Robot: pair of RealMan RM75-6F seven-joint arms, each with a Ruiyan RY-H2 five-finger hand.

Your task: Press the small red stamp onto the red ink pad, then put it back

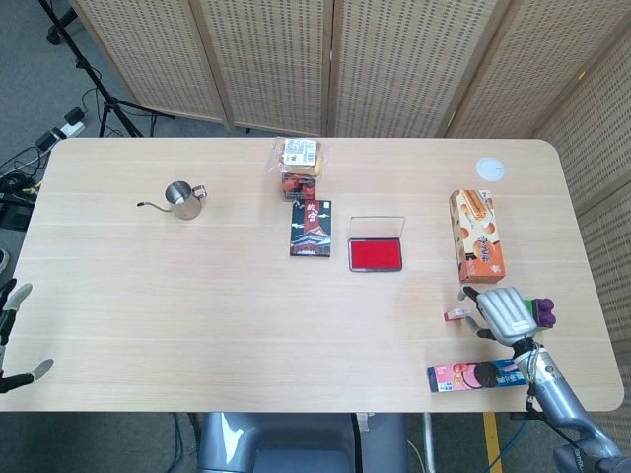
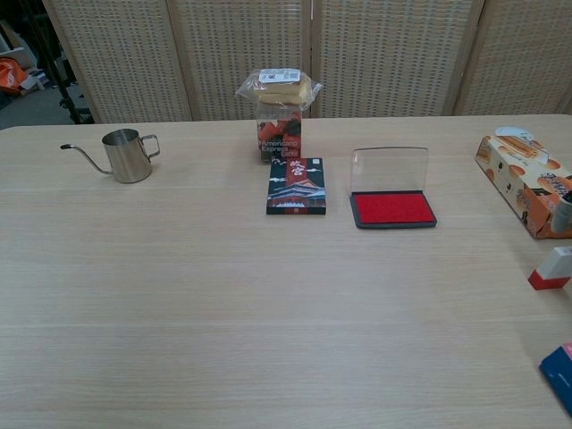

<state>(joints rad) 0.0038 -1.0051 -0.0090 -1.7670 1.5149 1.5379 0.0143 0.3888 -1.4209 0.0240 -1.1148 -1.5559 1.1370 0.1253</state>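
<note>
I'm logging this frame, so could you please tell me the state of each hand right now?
Left hand: open, fingers spread at the edge, holding nothing.
Right hand: open, fingers spread beside the stamp, holding nothing.

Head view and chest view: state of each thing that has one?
Ink pad: lid open, standing up behind the red pad.
Stamp: lying on the table, not lifted.
Right hand: fingers apart, beside the stamp, holding nothing.
Left hand: at the table edge, holding nothing.
Kettle: upright.
Cracker box: lying flat.
</note>
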